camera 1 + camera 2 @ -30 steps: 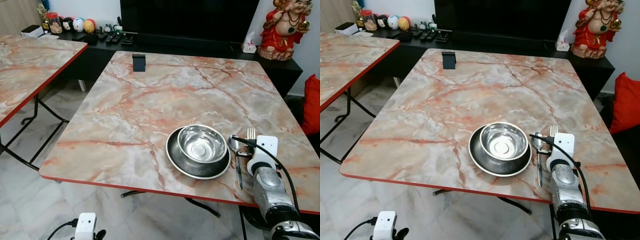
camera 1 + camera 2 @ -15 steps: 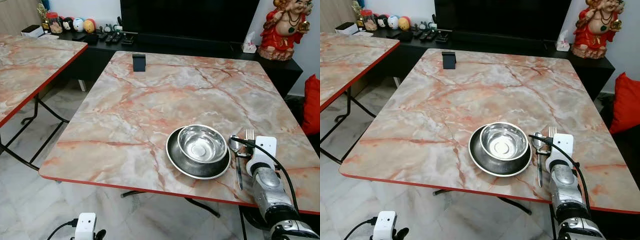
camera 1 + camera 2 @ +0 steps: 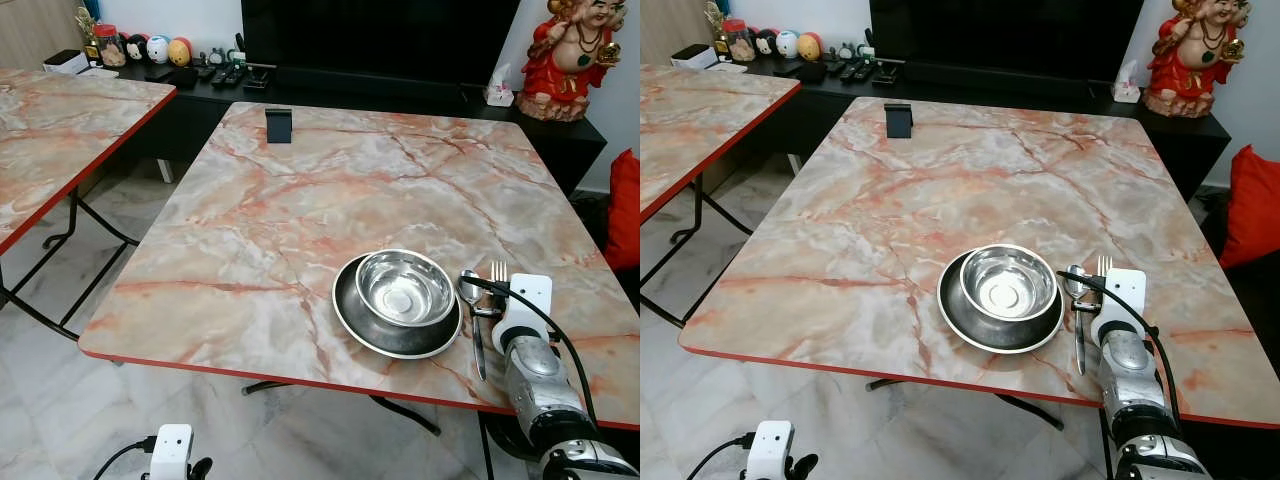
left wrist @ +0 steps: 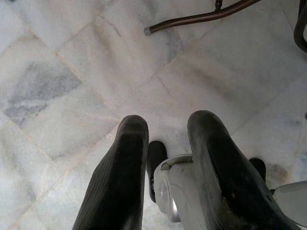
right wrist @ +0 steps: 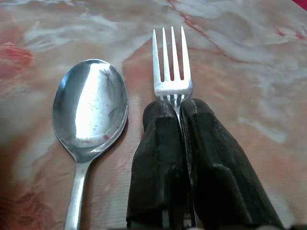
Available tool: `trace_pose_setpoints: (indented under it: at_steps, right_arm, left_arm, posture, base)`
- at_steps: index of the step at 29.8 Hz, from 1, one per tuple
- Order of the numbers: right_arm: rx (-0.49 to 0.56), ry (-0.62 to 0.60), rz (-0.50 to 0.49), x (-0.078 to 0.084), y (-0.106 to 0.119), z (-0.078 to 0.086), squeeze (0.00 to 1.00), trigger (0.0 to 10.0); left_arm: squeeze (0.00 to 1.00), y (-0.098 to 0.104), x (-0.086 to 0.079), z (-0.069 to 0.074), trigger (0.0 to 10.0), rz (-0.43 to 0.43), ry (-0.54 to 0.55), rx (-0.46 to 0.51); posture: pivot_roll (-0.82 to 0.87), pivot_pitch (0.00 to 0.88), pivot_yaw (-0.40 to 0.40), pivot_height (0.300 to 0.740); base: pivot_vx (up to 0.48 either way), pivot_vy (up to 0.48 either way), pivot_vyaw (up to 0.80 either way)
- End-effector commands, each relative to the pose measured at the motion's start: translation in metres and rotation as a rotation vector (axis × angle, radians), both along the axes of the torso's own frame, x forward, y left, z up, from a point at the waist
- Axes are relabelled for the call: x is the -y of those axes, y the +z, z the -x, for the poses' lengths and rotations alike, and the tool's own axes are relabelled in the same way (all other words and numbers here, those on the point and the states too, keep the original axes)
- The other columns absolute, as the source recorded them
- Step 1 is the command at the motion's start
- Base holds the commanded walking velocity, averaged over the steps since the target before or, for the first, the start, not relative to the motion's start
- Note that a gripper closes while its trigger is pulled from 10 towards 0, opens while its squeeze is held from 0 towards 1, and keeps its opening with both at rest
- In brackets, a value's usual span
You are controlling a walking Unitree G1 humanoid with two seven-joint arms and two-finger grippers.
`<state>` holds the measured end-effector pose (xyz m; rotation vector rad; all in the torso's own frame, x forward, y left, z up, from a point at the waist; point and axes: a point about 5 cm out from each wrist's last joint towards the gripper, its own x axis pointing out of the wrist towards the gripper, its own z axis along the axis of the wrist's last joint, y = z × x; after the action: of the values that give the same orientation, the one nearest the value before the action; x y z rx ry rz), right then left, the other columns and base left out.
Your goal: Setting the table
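The right gripper (image 5: 178, 108) pinches the fork (image 5: 171, 64) by its neck, tines toward twelve o'clock, a light, stiff, likely slippery utensil.

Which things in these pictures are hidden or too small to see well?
- Fork handle: right wrist view, covered by the right gripper shut on it.
- Spoon handle end: same view, cut by the edge.
- Small items on the far sideboard: eye views, too small to identify.

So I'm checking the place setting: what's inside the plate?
A steel bowl sits inside the plate, apparently empty. The plate's centre is covered by the bowl, so anything under it can't be seen.
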<state>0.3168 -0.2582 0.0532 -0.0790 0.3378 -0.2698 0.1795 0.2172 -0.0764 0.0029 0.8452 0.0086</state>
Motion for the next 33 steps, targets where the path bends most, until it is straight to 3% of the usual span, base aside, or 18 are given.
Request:
trace_pose_setpoints:
  at_steps: [1,22,23,24,25,33]
  right_arm:
    - [-0.031,-0.001,0.001,0.0015,-0.0035,0.0013,0.23,10.0]
    - [-0.041,-0.007,0.005,0.0028,-0.0049,0.0023,0.24,10.0]
    - [-0.041,-0.007,0.005,0.0027,-0.0050,0.0023,0.36,10.0]
    - [-0.041,-0.007,0.005,0.0027,-0.0050,0.0023,0.36,10.0]
    - [-0.042,-0.007,0.005,0.0027,-0.0051,0.0023,0.62,10.0]
    - [-0.042,-0.010,0.010,0.0030,-0.0049,0.0022,0.56,10.0]
  left_arm:
    - [0.00,0.0001,-0.0004,-0.0005,10.0,-0.008,-0.015,-0.008]
    - [0.00,0.0007,-0.0002,-0.0018,10.0,-0.011,-0.021,-0.006]
    - [0.00,0.0007,-0.0002,-0.0018,10.0,-0.011,-0.022,-0.006]
    - [0.00,0.0007,-0.0002,-0.0018,10.0,-0.011,-0.022,-0.006]
    - [0.00,0.0006,-0.0001,-0.0017,10.0,-0.011,-0.022,-0.006]
    - [0.00,0.0009,0.0009,-0.0026,10.0,-0.010,-0.025,-0.004]
  posture:
    - [0.02,0.000,-0.023,0.727]
    - [0.02,0.000,-0.021,0.727]
    - [0.02,0.000,-0.021,0.727]
    - [0.02,0.000,-0.021,0.727]
    - [0.02,0.000,-0.021,0.727]
    - [0.03,0.000,-0.021,0.727]
  base:
    - [0.000,0.000,0.00]
    - [0.000,0.000,0.00]
    - [0.000,0.000,0.00]
    - [0.000,0.000,0.00]
    - [0.000,0.000,0.00]
    - [0.000,0.000,0.00]
